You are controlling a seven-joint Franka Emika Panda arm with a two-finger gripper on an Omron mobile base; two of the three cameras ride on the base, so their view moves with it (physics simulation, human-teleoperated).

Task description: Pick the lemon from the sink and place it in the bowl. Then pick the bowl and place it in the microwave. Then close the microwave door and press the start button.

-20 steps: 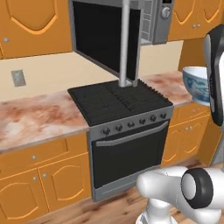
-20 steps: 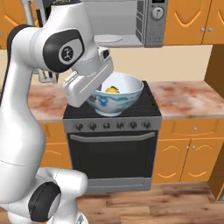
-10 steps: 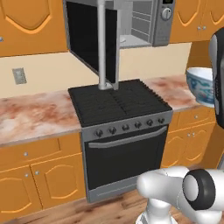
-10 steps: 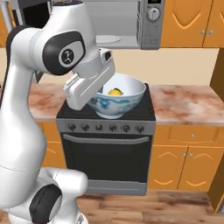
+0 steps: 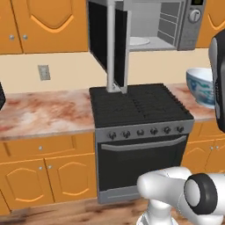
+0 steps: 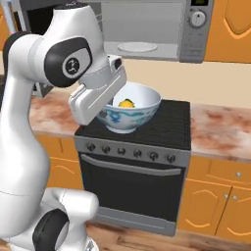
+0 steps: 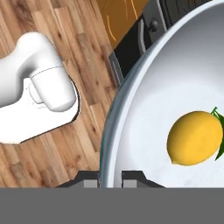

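The two small dark fingers of the gripper (image 7: 110, 177) are clamped across the rim of the round white ceramic bowl with blue-green patterning (image 6: 128, 110), one tip inside the wall and one outside it, and the bowl hangs in the air in front of the black stove with a row of knobs (image 6: 162, 127). In the bowl's white hollow lies the small bright yellow lemon with a green tip (image 7: 195, 138), resting on the bottom, apart from the gripped edge. In the hand view, wooden plank flooring (image 7: 57, 43) and the stove's front lie far below the bowl. To either side of the stove runs the reddish marbled stone counter (image 5: 44, 112), carried on orange wooden cabinets (image 5: 48, 176). Beyond and above the stove's back edge hangs the wide silver-grey steel microwave (image 6: 196, 29), its control panel with a round knob at its right end. The steel-framed microwave door with dark glass (image 5: 107, 39) stands swung wide open to the left, its long vertical silver bar handle (image 5: 111, 46) reaching down toward the stove top, and a pale round turntable plate (image 6: 138, 47) sits inside the cavity.
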